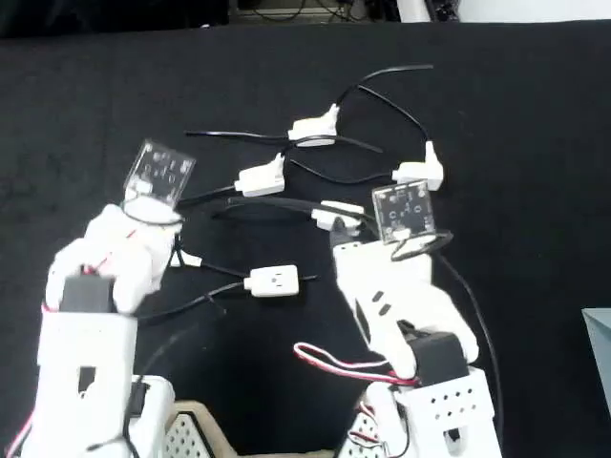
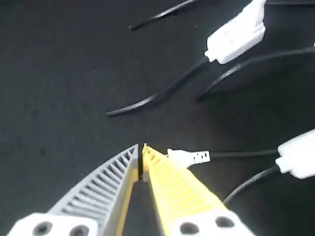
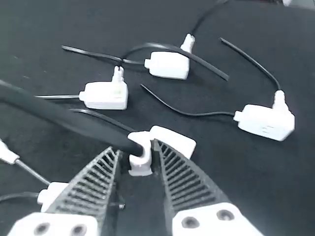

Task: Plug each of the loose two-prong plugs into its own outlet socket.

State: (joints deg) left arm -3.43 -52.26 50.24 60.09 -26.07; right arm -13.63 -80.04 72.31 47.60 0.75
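My right gripper [image 3: 137, 150] is shut on a white two-prong plug [image 3: 140, 160] with a thick black cable, well above the black cloth; in the high view this plug [image 1: 336, 216] lies mid-table. Three white outlet sockets lie beyond it: one [image 3: 167, 65] farthest off, one [image 3: 104, 94] to one side, one [image 3: 266, 122] to the other. A fourth socket [image 1: 277, 280] lies between the two arms. My left gripper [image 2: 141, 147] is shut and holds nothing; a small white plug [image 2: 189, 157] on a thin black lead lies right beside its yellow finger [image 2: 172, 184].
Thin black leads [image 1: 382, 81] loop across the black cloth [image 1: 535, 143] among the sockets. A grey box corner [image 1: 600, 339] shows at the right edge. The left wrist view also has two sockets: one far off [image 2: 236, 34], one at the edge [image 2: 298, 157].
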